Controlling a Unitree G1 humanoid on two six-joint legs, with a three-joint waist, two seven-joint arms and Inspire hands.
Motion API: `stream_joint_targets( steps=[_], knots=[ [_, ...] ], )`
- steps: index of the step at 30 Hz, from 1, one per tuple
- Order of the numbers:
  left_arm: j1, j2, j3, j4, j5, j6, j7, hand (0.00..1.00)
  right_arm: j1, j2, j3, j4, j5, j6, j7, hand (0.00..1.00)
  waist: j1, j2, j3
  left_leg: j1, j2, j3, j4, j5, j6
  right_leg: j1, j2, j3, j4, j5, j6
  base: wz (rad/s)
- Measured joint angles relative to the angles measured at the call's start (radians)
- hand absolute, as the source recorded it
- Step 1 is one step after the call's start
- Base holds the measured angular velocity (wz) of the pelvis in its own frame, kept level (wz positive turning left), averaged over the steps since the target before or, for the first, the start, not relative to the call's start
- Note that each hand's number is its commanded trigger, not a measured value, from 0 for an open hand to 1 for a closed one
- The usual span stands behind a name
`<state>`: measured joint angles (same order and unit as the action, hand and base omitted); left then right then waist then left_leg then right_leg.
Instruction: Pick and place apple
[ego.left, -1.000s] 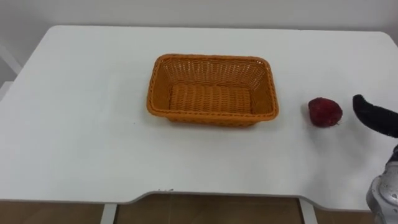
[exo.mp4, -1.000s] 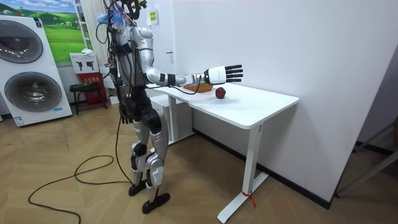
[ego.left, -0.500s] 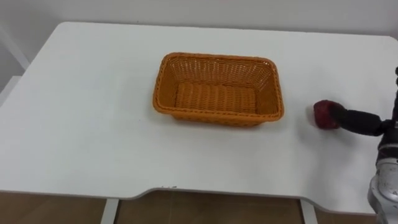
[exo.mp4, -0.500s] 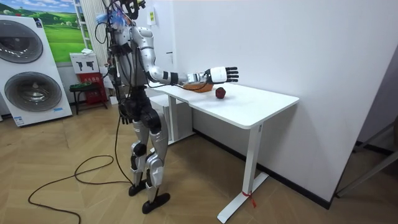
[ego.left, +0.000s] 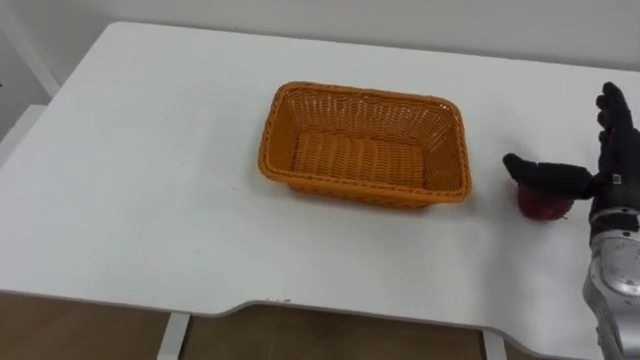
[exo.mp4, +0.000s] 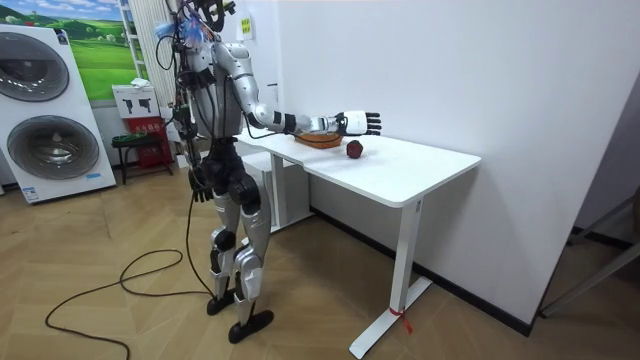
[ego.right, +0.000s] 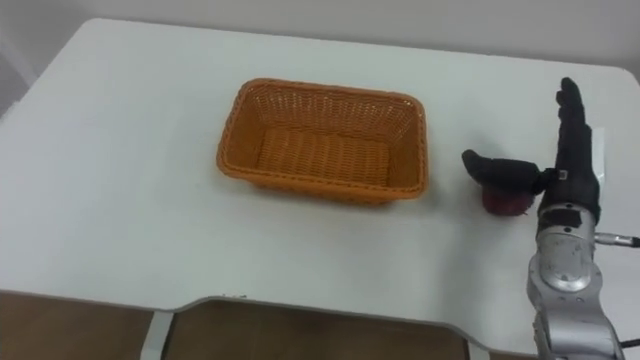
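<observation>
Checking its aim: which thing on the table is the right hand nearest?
The dark red round apple, just under the thumb of the open right hand; the orange woven basket sits farther left.

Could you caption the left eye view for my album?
Open right hand poised at the red apple, beside an empty wicker basket on a white table.

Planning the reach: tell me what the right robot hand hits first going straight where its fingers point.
Probably nothing: the right robot hand points across bare table; the apple lies aside, under its thumb.
</observation>
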<state>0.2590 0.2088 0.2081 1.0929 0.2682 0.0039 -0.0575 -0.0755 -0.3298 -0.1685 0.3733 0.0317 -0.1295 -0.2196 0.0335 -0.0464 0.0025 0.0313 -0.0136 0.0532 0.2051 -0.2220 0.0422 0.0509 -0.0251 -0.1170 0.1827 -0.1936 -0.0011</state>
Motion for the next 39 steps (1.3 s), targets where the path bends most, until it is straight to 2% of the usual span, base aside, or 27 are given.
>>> stream_joint_targets(
  steps=[4, 9, 17, 20, 24, 25, 26, 27, 28, 29, 30, 31, 34, 39],
  knots=[
    [-0.002, 0.002, 0.004, 0.0, 0.005, 0.003, -0.001, 0.0, -0.044, -0.003, -0.001, 0.094, 0.003, 0.023, 0.05, 0.0, 0.002, 0.002, -0.0013, 0.006, 0.001, -0.002, -0.001, 0.0, 0.0, 0.005, 0.0, -0.009, 0.0, 0.0, 0.0, 0.02],
    [-0.003, 0.001, 0.004, 0.027, 0.009, 0.021, -0.002, 0.0, -0.069, -0.02, 0.0, 0.203, 0.003, 0.026, 0.112, 0.0, 0.004, 0.002, -0.0009, 0.017, 0.0, -0.004, -0.002, 0.0, 0.0, 0.019, -0.002, -0.024, 0.0, 0.0, 0.0, 0.01],
    [-0.004, 0.002, 0.006, 0.038, 0.01, 0.041, -0.021, 0.0, -0.07, -0.021, -0.002, 0.242, -0.002, 0.037, 0.158, 0.0, 0.008, 0.002, 0.0012, 0.017, 0.0, -0.005, 0.005, 0.0, 0.0, 0.021, -0.004, -0.03, 0.002, 0.0, 0.0, 0.0],
    [-0.006, 0.001, 0.006, 0.042, 0.01, 0.041, -0.022, 0.0, -0.07, -0.021, -0.001, 0.245, -0.001, 0.043, 0.178, 0.0, 0.01, 0.011, 0.0068, 0.015, 0.0, -0.005, 0.01, 0.0, 0.0, 0.022, -0.005, -0.034, 0.004, 0.0, 0.0, 0.0],
    [-0.01, 0.001, 0.006, 0.05, 0.01, 0.042, -0.024, 0.0, -0.071, -0.022, -0.002, 0.252, -0.002, 0.037, 0.179, 0.0, 0.009, 0.017, 0.0071, 0.017, 0.001, -0.006, 0.012, 0.0, 0.0, 0.025, -0.008, -0.037, 0.005, 0.0, 0.0, 0.0],
    [-0.01, 0.001, 0.005, 0.05, 0.01, 0.042, -0.024, 0.0, -0.071, -0.023, -0.002, 0.259, -0.002, 0.033, 0.179, 0.03, 0.006, 0.017, 0.0069, 0.018, 0.001, -0.006, 0.012, 0.0, 0.0, 0.026, -0.008, -0.037, 0.005, 0.0, -0.001, 0.0],
    [-0.009, 0.001, 0.005, 0.05, 0.01, 0.042, -0.024, 0.0, -0.072, -0.023, -0.002, 0.283, -0.003, 0.019, 0.179, 0.16, 0.005, 0.016, 0.0063, 0.02, 0.001, -0.006, 0.012, 0.0, 0.0, 0.028, -0.008, -0.037, 0.005, 0.0, -0.001, 0.0],
    [-0.008, 0.001, 0.005, 0.05, 0.01, 0.042, -0.024, 0.0, -0.072, -0.023, -0.002, 0.29, -0.006, 0.013, 0.18, 0.24, 0.005, 0.015, 0.0064, 0.025, 0.001, -0.007, 0.01, 0.0, 0.0, 0.032, -0.007, -0.037, 0.004, 0.0, 0.0, 0.0],
    [-0.008, 0.001, 0.005, 0.05, 0.01, 0.042, -0.024, 0.0, -0.073, -0.023, -0.002, 0.295, -0.007, 0.011, 0.18, 0.49, 0.006, 0.015, 0.0064, 0.028, 0.001, -0.007, 0.009, 0.0, 0.0, 0.035, -0.006, -0.038, 0.004, 0.0, 0.0, 0.0],
    [-0.008, 0.001, 0.005, 0.05, 0.009, 0.042, -0.022, 0.0, -0.077, -0.023, -0.001, 0.318, -0.011, 0.001, 0.179, 0.67, 0.006, 0.014, 0.0055, 0.033, 0.001, -0.007, 0.007, 0.0, 0.0, 0.036, -0.005, -0.038, 0.003, 0.0, 0.0, 0.0],
    [-0.008, 0.001, 0.005, 0.05, 0.009, 0.042, -0.022, 0.0, -0.078, -0.023, -0.003, 0.323, -0.019, -0.004, 0.176, 0.9, 0.006, 0.011, 0.0022, 0.034, 0.001, -0.008, 0.006, 0.0, 0.0, 0.036, -0.004, -0.039, 0.003, 0.0, 0.0, 0.0],
    [-0.008, 0.002, 0.006, 0.049, 0.009, 0.042, -0.022, 0.0, -0.078, -0.024, -0.007, 0.325, -0.025, -0.005, 0.174, 1.0, 0.006, 0.01, 0.0007, 0.034, 0.001, -0.008, 0.005, 0.0, 0.0, 0.036, -0.004, -0.038, 0.002, 0.0, 0.0, 0.0],
    [-0.006, 0.003, 0.007, 0.048, 0.009, 0.04, -0.022, 0.0, -0.078, -0.032, -0.022, 0.342, -0.04, -0.006, 0.166, 1.0, 0.003, 0.001, -0.0076, 0.034, 0.002, -0.008, 0.005, 0.0, 0.0, 0.04, -0.004, -0.039, 0.002, 0.0, -0.001, 0.0],
    [-0.011, 0.009, 0.005, 0.048, 0.007, 0.034, -0.021, 0.0, -0.061, -0.032, -0.028, 0.402, -0.042, -0.033, 0.154, 1.0, -0.002, -0.008, -0.0093, 0.05, 0.001, -0.01, 0.008, 0.0, 0.0, 0.063, -0.006, -0.05, -0.005, 0.0, 0.0, 0.04]
  ],
)
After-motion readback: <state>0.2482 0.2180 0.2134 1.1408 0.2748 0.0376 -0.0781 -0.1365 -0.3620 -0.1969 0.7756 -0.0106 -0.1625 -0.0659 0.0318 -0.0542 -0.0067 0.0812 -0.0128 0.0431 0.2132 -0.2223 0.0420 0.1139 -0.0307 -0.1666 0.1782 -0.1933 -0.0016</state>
